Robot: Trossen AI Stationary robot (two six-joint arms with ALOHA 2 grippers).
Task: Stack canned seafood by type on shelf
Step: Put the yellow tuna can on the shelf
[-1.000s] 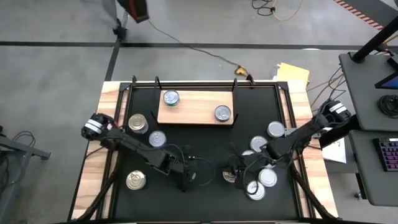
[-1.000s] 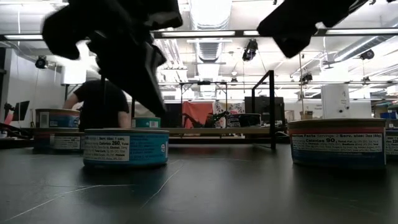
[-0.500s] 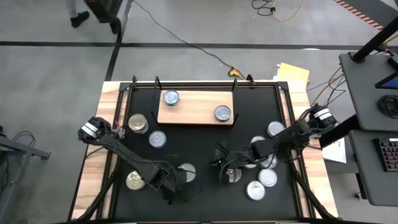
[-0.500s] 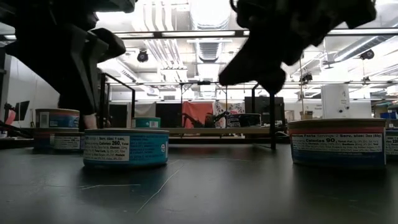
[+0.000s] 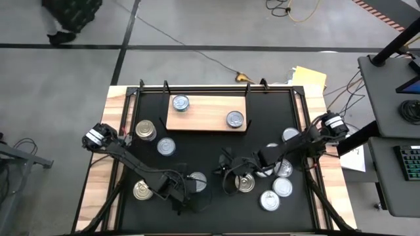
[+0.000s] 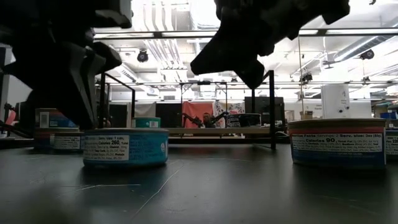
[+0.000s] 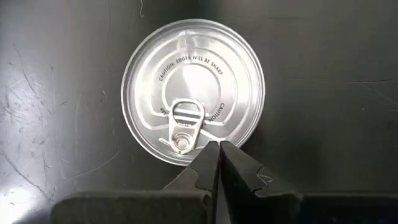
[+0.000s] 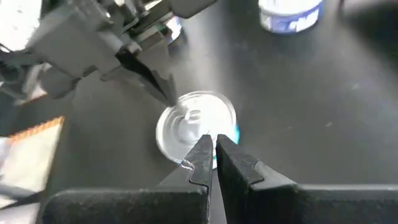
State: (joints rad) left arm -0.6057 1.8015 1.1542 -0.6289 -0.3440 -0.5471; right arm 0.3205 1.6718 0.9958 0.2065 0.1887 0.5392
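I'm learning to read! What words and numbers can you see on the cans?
"CAUTION: EDGES WILL BE SHARP" on the silver lid under the shut left gripper.
"Calories 260, Total" on the teal can.
"Calories 90" on the blue can.
The smaller print on both labels is too blurred to read.

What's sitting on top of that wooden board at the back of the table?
Two silver-topped cans stand on the wooden board: one can near its left end, another can near its right end, apart from each other. The board between them is bare; nothing is stacked on either.
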